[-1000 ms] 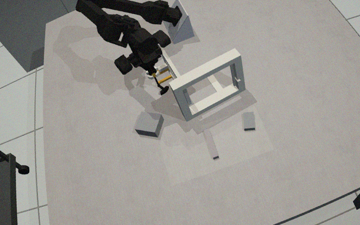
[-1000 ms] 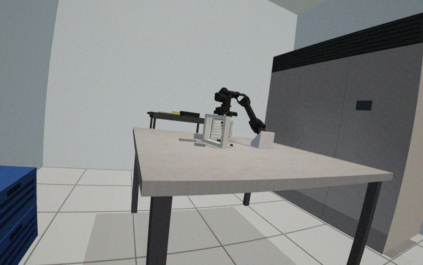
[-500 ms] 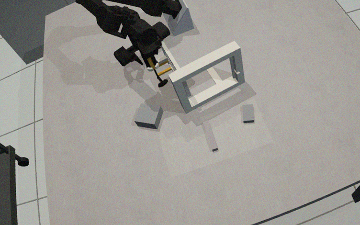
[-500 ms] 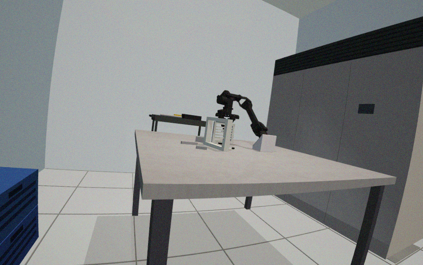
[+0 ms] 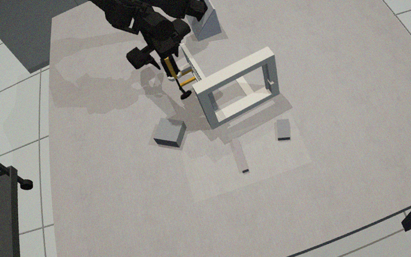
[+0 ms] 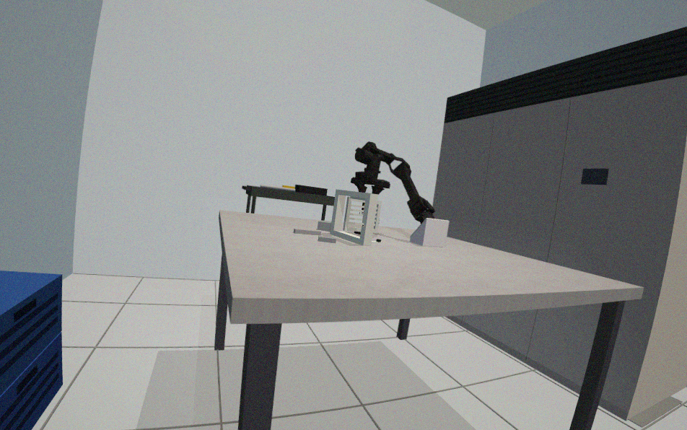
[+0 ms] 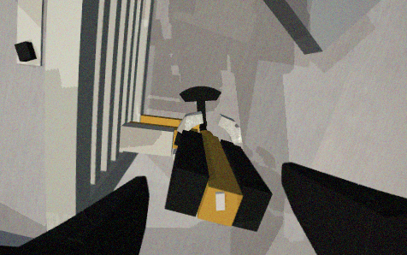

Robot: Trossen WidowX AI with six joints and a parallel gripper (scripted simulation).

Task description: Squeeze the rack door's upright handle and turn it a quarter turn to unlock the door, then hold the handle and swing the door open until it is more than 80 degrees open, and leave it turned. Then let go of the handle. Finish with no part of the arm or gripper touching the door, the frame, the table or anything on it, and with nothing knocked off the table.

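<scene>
The rack door [image 5: 191, 62] [image 7: 85, 107], a pale slatted panel, stands swung out from the white frame [image 5: 233, 69] [image 6: 372, 220], at roughly a right angle to it. Its upright black-and-yellow handle [image 5: 170, 66] [image 7: 220, 181] stands off the door on yellow and white brackets, with a black T-shaped lever reaching out beyond it. My gripper [image 5: 167, 59] [image 7: 215, 179] is open above the handle's top end. In the wrist view one finger is on each side of the handle, with a visible gap to both. The exact height of the fingertips over the handle is unclear.
A grey block [image 5: 168, 130] lies left of the frame. A smaller block [image 5: 283, 127] and a thin flat bar [image 5: 239, 153] lie in front of it. The arm's wedge-shaped base mount [image 5: 209, 28] [image 6: 431, 232] stands behind, past the door.
</scene>
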